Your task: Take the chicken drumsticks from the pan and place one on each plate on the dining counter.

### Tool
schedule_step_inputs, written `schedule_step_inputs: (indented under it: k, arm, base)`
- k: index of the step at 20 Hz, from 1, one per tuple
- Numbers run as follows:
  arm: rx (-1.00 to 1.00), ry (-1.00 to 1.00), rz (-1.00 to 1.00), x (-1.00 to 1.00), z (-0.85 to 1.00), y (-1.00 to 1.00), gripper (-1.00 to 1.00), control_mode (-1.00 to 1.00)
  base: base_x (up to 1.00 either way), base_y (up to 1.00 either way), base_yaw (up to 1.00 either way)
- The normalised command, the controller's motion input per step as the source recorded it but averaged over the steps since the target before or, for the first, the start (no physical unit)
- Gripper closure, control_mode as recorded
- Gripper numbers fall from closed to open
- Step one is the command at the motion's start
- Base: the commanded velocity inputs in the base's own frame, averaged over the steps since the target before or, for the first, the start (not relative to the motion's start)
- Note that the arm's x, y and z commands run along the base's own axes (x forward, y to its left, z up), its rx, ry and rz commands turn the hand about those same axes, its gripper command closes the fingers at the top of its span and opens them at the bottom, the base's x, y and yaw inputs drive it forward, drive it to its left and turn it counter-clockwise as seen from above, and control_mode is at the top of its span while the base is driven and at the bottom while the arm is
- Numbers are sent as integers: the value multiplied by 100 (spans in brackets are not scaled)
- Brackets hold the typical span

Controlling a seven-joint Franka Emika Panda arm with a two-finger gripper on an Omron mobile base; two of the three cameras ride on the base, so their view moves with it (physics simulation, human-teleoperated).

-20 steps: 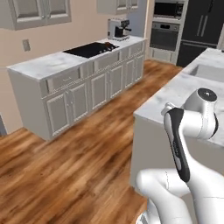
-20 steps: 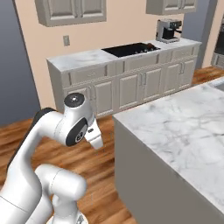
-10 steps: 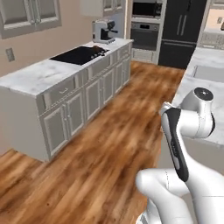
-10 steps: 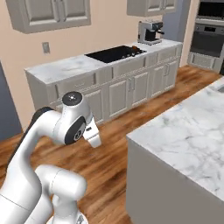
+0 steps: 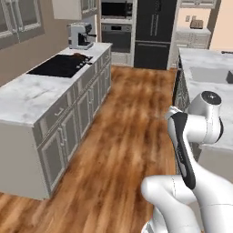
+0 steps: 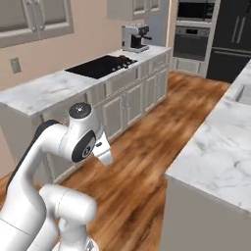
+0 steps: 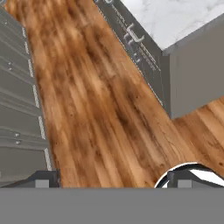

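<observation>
On the left runs the marble counter [image 5: 32, 93] with grey cabinets below, its black cooktop [image 5: 57, 66] set into the top. At the cooktop's far corner sits a small dark shape with a brownish tint, likely the pan [image 5: 81, 55] with drumsticks, too small to tell apart. Just beyond it stands a coffee machine [image 5: 80, 35]. Wood floor [image 5: 123, 132] lies bare between the counters, leading to the wall oven [image 5: 117, 32] and black fridge [image 5: 152, 27] at the far end. On the right is the dining counter [image 6: 220, 147] with its sink [image 5: 207, 74]. The gripper [image 7: 113, 179] hangs over the floor, fingertips [image 7: 43, 179] spread wide, holding nothing.
</observation>
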Motion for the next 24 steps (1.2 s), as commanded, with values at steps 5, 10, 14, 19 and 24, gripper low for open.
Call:
schedule_step_inputs:
  k: [5, 10, 14, 19, 24]
  arm:
    - [0, 0, 0, 0, 0, 0, -100, 100]
    - [0, 0, 0, 0, 0, 0, -100, 100]
    - [0, 0, 0, 0, 0, 0, -100, 100]
    - [0, 0, 0, 0, 0, 0, -100, 100]
    - [0, 0, 0, 0, 0, 0, -100, 100]
  base:
    - [100, 93, -47]
    - [100, 88, -46]
    - [100, 97, -32]
    - [100, 48, -7]
    - [100, -7, 12]
